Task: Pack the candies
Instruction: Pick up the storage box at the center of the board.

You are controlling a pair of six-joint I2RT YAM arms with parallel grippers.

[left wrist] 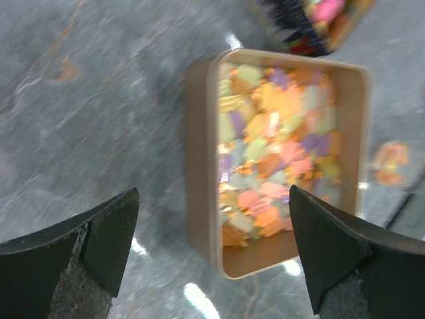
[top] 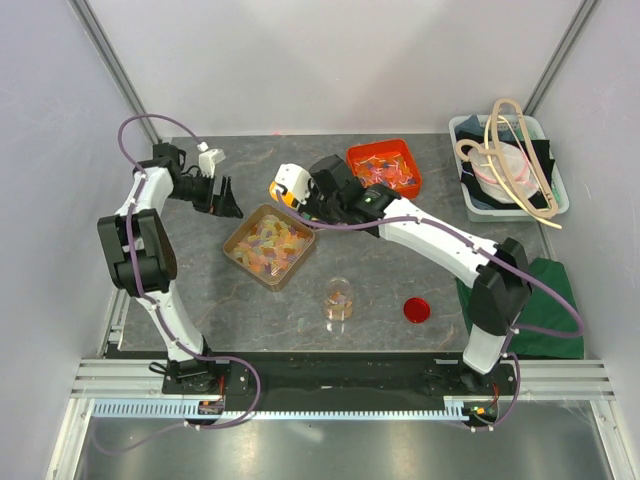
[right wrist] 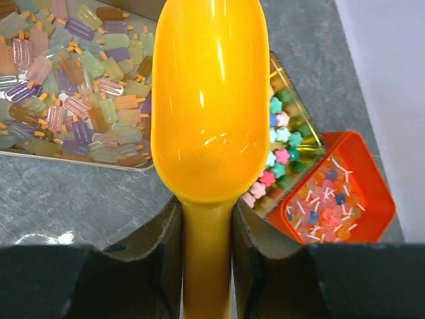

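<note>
The left gripper (top: 225, 197) hangs just left of the tan tray (top: 240, 232), its jaws spread wide and holding nothing. The candies (top: 268, 243), pastel ice-lolly shapes, fill that tray. Near its far edge, the right gripper (top: 310, 195) is clamped partway closed on the handle of a yellow scoop (top: 283, 190). Nearer the arms' bases stands a glass jar (top: 339, 300) with a few candies in it. A red lid (top: 417, 310) lies to its right.
</note>
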